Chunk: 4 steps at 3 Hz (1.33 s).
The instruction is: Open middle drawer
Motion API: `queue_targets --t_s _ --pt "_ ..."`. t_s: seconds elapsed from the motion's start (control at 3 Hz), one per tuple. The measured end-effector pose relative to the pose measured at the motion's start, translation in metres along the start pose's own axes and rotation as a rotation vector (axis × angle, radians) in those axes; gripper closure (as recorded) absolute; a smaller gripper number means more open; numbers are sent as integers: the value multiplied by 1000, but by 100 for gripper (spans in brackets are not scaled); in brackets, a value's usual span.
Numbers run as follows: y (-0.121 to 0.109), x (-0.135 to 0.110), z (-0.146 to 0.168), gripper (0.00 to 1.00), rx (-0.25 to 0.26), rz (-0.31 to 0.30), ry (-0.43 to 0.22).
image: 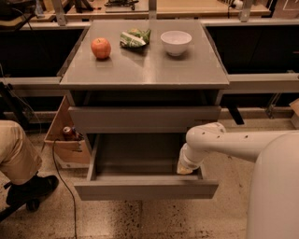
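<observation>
the middle drawer stood pulled well out below the worktop's front edge, its long axis left to right, with the gripper dipped inside it under the worktop's front right corner, the drawer front just nearer us than the tool. the arm reached in from the right, elbow bent, wrist pointing down; we could not tell whether the gripper was released or clenched.

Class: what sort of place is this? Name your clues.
Probably a robot test lab: workbenches behind, a grey cabinet with its middle drawer open, the robot's pincer at that drawer's right end.
</observation>
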<state>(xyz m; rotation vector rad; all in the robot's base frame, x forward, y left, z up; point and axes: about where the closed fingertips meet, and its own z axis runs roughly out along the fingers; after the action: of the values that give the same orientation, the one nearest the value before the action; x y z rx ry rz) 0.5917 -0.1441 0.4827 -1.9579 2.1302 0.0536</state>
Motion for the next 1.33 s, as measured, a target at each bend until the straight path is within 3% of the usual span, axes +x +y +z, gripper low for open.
queue_targets --t_s 0.33,0.67,1.0,1.33 --pt "-12 6 -6 100 34 15 -2" --pt "-22 5 1 100 50 27 -48" --pt "-34 4 16 100 52 48 -96" --pt "-42 4 38 100 34 100 -190"
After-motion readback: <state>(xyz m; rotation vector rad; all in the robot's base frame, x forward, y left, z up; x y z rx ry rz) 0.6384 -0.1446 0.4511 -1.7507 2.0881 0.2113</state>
